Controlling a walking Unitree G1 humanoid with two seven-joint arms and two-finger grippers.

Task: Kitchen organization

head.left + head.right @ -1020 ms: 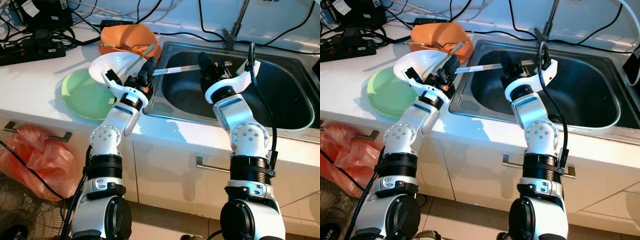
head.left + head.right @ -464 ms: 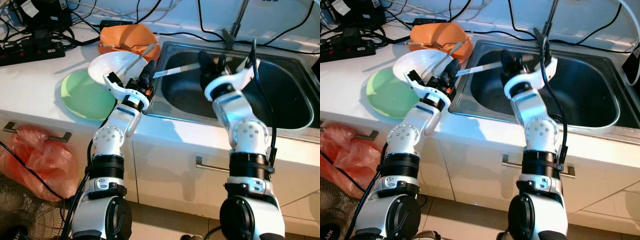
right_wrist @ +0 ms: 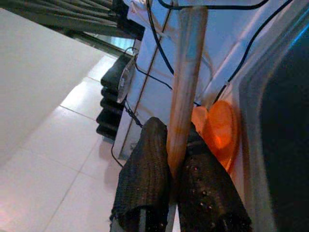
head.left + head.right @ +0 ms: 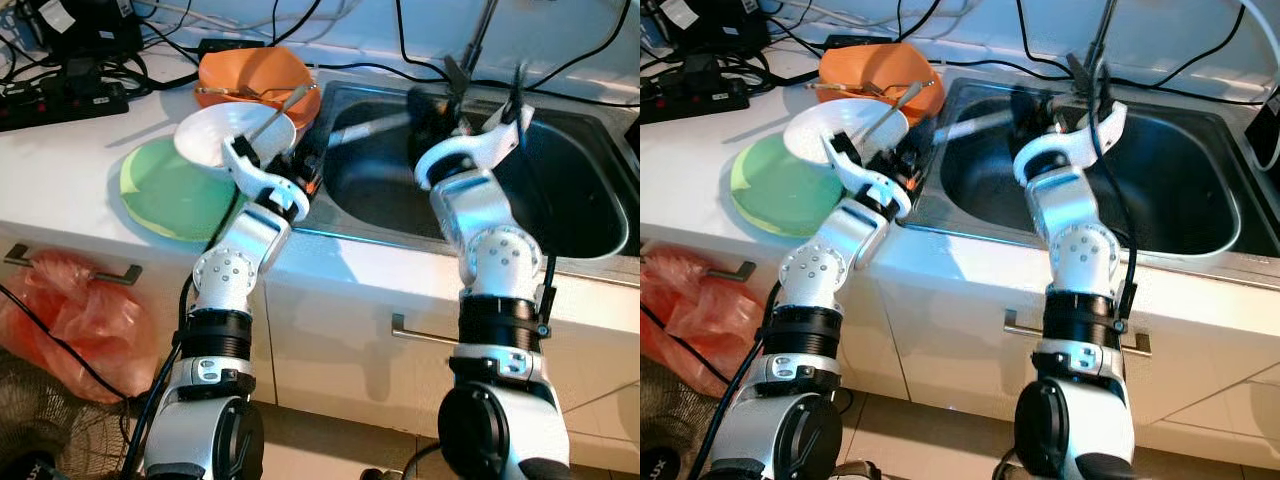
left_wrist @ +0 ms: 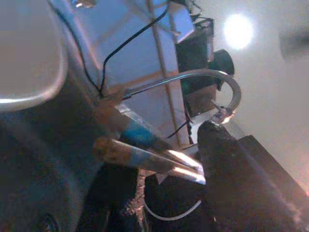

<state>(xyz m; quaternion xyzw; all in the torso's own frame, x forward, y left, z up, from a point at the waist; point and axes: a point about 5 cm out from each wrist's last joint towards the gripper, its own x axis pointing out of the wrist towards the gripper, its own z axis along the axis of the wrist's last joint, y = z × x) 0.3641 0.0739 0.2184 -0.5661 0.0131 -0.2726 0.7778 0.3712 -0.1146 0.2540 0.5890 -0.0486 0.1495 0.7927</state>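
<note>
A white kitchen desk carries a steel sink, with cables along the wall behind. Over the sink's far-left part, the right tool is clenched on one end of a long pale utensil; the right wrist view shows its black fingers pressed against the shaft. The utensil runs from that tool toward the left tool, which sits at the sink's left rim; I cannot tell whether it grips. Just beyond the left tool stands a white bowl, beside a green plate, with an orange bowl behind them.
</note>
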